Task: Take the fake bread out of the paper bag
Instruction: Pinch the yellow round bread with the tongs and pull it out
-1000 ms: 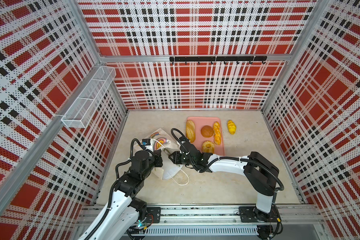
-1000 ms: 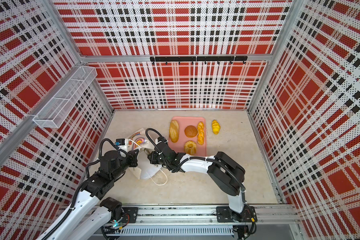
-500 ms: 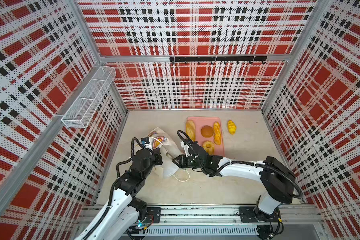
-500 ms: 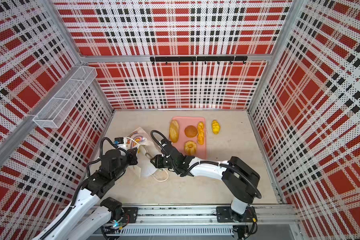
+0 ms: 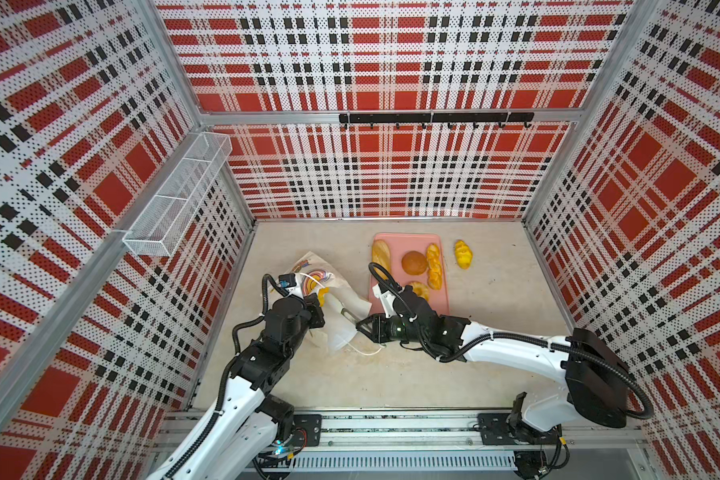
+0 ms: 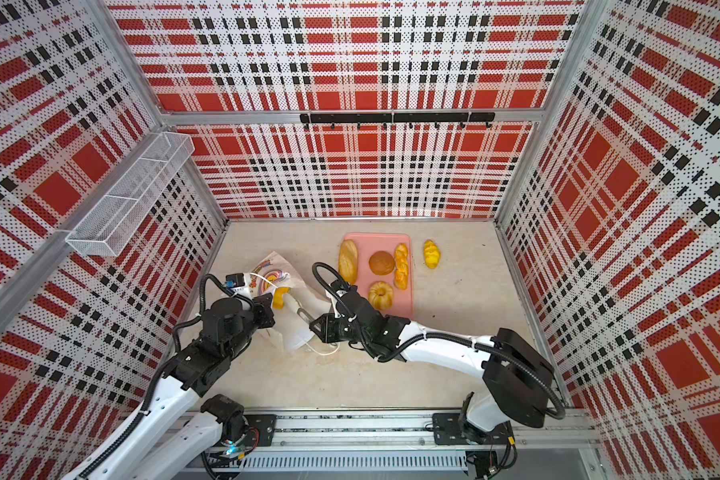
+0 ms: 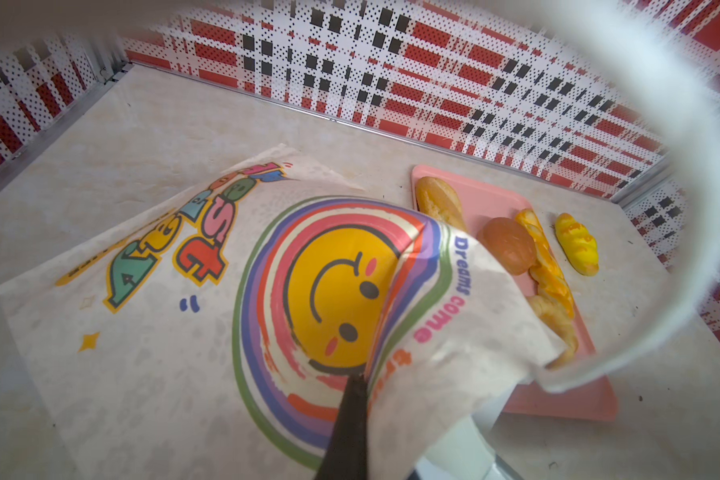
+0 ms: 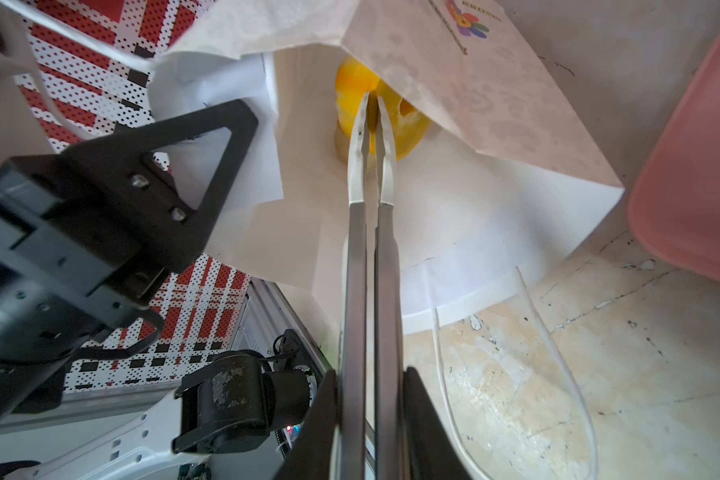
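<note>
Paper bag (image 7: 163, 353), print "Dreams come"

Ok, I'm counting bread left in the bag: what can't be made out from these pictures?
- Bag depths: in the right wrist view the paper bag covers everything behind the yellow bread in the tongs.
- Same bread, both top views: too small and half covered by paper to name its shape.
- Left wrist view: blurred cord handle crosses part of the pink tray.

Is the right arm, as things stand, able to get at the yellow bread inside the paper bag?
Probably yes: the left pincer holds the mouth of the paper bag open, and the tongs in the right pincer reach the yellow bread.
</note>
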